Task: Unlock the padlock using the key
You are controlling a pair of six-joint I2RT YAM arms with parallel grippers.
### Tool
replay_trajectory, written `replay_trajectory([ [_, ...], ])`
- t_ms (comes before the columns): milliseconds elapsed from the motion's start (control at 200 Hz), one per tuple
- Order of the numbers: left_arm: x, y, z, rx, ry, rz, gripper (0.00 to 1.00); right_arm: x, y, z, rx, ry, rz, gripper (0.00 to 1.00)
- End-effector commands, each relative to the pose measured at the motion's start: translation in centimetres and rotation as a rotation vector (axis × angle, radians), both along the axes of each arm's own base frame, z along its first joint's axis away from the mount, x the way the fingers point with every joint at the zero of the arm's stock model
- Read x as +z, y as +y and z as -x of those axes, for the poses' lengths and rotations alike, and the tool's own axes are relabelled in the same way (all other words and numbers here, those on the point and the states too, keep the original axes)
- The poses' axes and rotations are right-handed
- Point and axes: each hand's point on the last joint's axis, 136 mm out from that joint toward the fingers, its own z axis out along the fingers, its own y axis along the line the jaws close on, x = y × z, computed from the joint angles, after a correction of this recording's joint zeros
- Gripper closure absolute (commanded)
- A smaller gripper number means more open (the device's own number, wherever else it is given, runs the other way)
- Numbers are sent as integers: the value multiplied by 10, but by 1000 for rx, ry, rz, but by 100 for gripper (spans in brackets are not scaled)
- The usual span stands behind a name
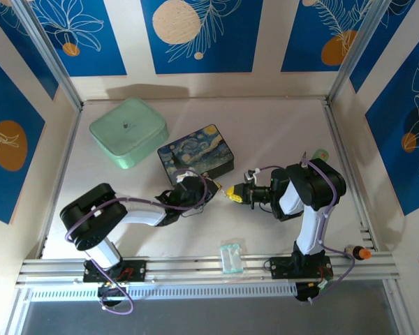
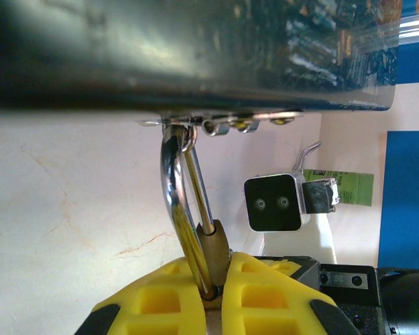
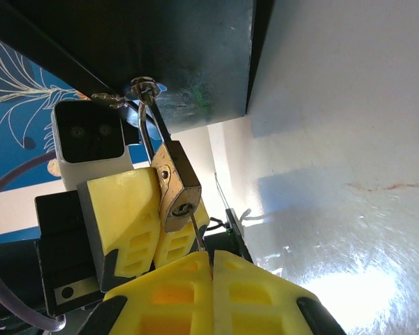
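L gripper clamped on padlock body, R gripper pinched on key, tip at keyway toward 11 o'clock; shackle looks seated, turn pending.

Green box beside starry tin; clear packet nr front.

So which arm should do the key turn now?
Right. Its jaws are shut on the thin silvery key, tip at the keyhole of the small brass padlock; the left jaws only clamp its body.
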Motion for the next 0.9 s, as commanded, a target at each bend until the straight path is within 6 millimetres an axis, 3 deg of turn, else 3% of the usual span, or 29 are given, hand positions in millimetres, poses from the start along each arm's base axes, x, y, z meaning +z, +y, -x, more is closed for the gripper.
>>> replay_trajectory([
  [0,14,-17,7,-45,16,102,100,5,-1,-3,-3,-29,-10,100],
  [610,8,-12,7,-31,27,81,100,10,-4,-2,-6,-52,-12,100],
  [895,8,-16,6,-44,28,69,100,12,7,2,38,-72,-17,100],
])
